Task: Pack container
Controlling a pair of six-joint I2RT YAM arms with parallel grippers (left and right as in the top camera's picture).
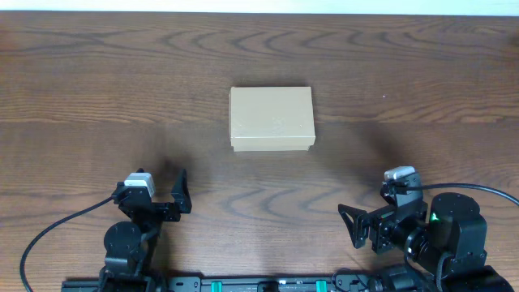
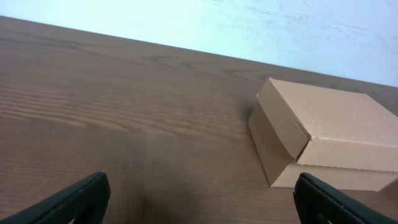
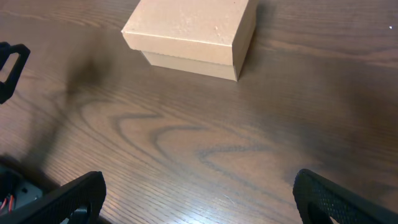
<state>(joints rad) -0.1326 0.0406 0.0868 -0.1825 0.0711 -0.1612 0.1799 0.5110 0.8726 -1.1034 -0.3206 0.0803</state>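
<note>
The container point(image 1: 272, 119) is a plain tan cardboard box with its lid shut, standing in the middle of the wooden table. It also shows at the right in the left wrist view point(image 2: 320, 134) and at the top in the right wrist view point(image 3: 193, 34). My left gripper point(image 1: 180, 193) is open and empty near the front left, well short of the box; its fingers frame bare wood point(image 2: 198, 202). My right gripper point(image 1: 354, 225) is open and empty near the front right point(image 3: 199, 199). No pens or tape roll are in view.
The dark wood table point(image 1: 97, 89) spreads all round the box. A pale wall point(image 2: 186, 22) lies behind the table's far edge. The left gripper's tip point(image 3: 9, 65) shows at the left of the right wrist view. Cables trail by each arm base.
</note>
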